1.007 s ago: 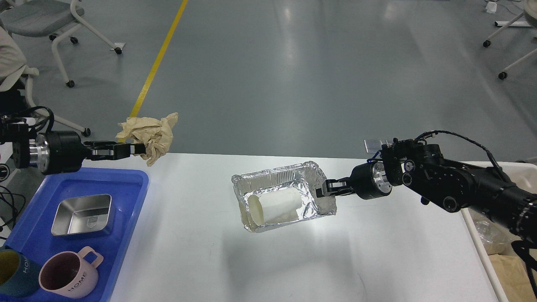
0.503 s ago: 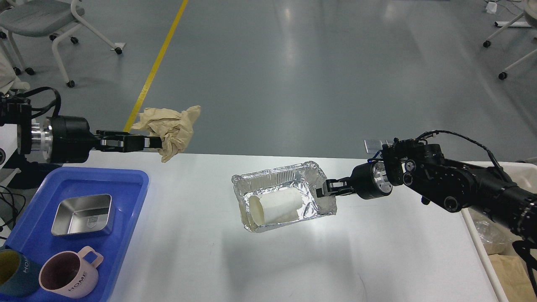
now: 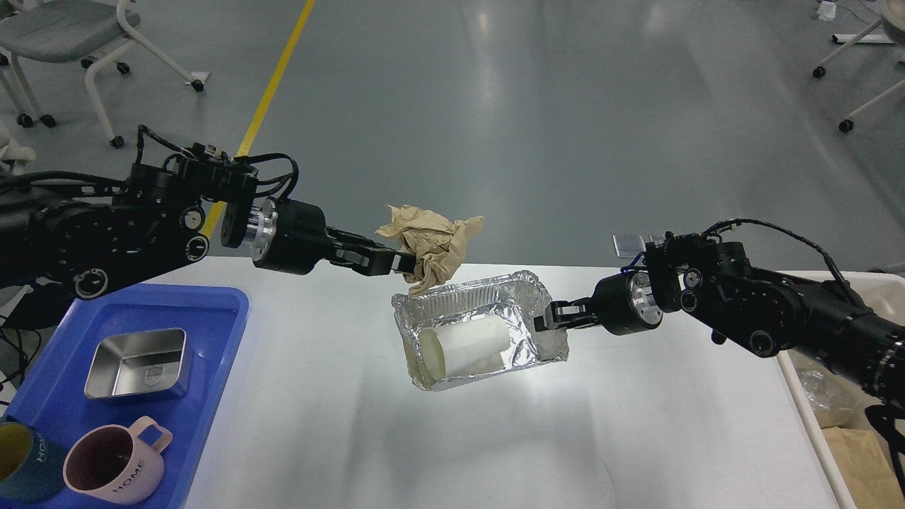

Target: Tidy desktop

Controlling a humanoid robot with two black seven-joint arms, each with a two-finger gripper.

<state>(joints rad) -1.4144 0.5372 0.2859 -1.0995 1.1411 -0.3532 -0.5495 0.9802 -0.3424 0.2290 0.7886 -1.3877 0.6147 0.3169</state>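
My left gripper (image 3: 404, 263) is shut on a crumpled tan paper wad (image 3: 433, 242) and holds it in the air just above the far left rim of a foil tray (image 3: 527, 348). My right gripper (image 3: 543, 322) is shut on the foil tray's right rim and holds it tilted above the white desktop (image 3: 339, 424). A white paper cup (image 3: 463, 348) lies on its side inside the foil tray.
A blue tray (image 3: 212, 367) at the left edge holds a steel box (image 3: 138, 363), a pink mug (image 3: 113, 465) and a dark blue mug (image 3: 21, 463). A white bin (image 3: 841, 424) with trash stands at the right edge. Chairs stand on the floor beyond.
My left arm has swung right with the paper wad, from above the blue tray's far corner to just over the foil tray. The right arm and foil tray stayed still.
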